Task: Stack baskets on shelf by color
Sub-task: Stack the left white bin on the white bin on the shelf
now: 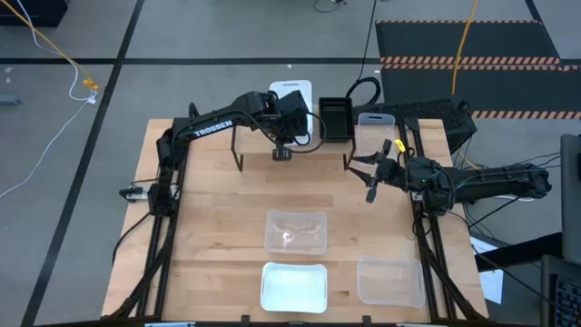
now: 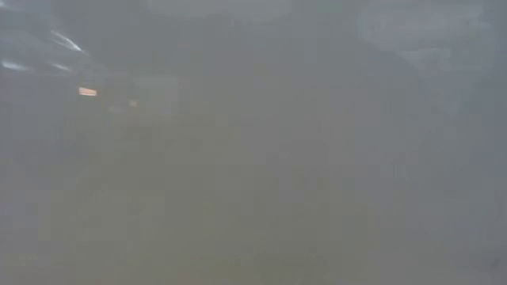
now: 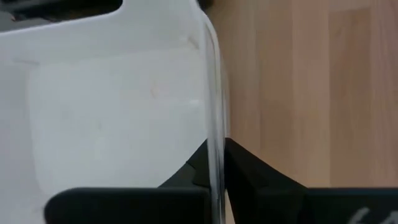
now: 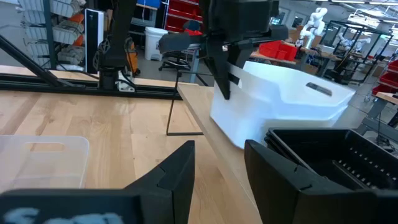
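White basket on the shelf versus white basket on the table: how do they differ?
The shelf white basket stands on the shelf next to a black basket; the front white basket sits on the table. The left gripper clamps the shelf white basket's wall in its jaws; nothing touches the front white basket. Both are opaque white.

The light-wood counter [image 1: 218, 227] carries the shelf [image 1: 313, 150] at its far edge. On the shelf stand a white basket [image 1: 292, 93], a black basket [image 1: 335, 118] beside it, then a clear basket [image 1: 374, 127]. Nearer than the shelf, on the counter, lie two clear bins [image 1: 295, 231] [image 1: 390, 280] and a white bin [image 1: 293, 286].
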Robot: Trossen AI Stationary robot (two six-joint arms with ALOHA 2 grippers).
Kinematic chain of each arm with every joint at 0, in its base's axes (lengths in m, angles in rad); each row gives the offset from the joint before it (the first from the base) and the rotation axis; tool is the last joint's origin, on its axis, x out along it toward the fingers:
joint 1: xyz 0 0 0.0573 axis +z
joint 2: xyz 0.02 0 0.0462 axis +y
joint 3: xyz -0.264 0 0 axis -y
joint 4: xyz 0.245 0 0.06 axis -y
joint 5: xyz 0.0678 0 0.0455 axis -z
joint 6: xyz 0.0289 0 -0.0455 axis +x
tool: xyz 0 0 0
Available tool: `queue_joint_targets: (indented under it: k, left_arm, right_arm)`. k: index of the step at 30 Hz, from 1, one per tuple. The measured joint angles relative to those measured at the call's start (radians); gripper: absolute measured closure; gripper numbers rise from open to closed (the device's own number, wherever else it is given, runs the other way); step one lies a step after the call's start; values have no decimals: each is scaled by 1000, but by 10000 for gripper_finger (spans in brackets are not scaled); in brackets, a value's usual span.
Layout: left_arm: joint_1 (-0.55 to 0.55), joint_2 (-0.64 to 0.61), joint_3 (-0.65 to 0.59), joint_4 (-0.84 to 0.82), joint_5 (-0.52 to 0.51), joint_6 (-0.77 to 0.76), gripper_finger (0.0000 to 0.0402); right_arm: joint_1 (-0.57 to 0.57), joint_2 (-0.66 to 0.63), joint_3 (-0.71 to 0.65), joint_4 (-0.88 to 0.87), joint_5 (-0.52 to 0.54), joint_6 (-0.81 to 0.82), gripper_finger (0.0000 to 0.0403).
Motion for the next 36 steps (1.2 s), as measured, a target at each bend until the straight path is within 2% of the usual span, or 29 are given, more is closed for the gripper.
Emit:
queue_joint_targets:
  k: [7, 10, 16, 18, 23, 28, 32, 36]
  left_arm:
    - [0, 0, 0, 11, -2, -23, 323]
    - [-1, 0, 0, 10, -34, -23, 297]
    - [-35, -47, 0, -35, -287, -5, 245]
    - [-53, -89, 1, -40, -320, 3, 231]
    - [-98, -180, 2, -35, -285, -50, 204]
    - [-126, -265, 3, -52, -256, -126, 195]
    - [-99, -258, 1, -59, -240, -118, 195]
    - [-45, -206, 2, -54, -166, -41, 195]
  right_arm:
    - [0, 0, 0, 1, 0, 0, 271]
    - [0, 0, 0, 5, 0, 0, 271]
    - [0, 0, 0, 29, 0, 19, 271]
    - [0, 0, 0, 47, 0, 23, 271]
    - [0, 0, 0, 83, 0, 29, 271]
    - [0, 0, 0, 83, -10, 57, 271]
    - [0, 1, 0, 95, -60, 70, 271]
    - [0, 2, 0, 106, -106, 77, 271]
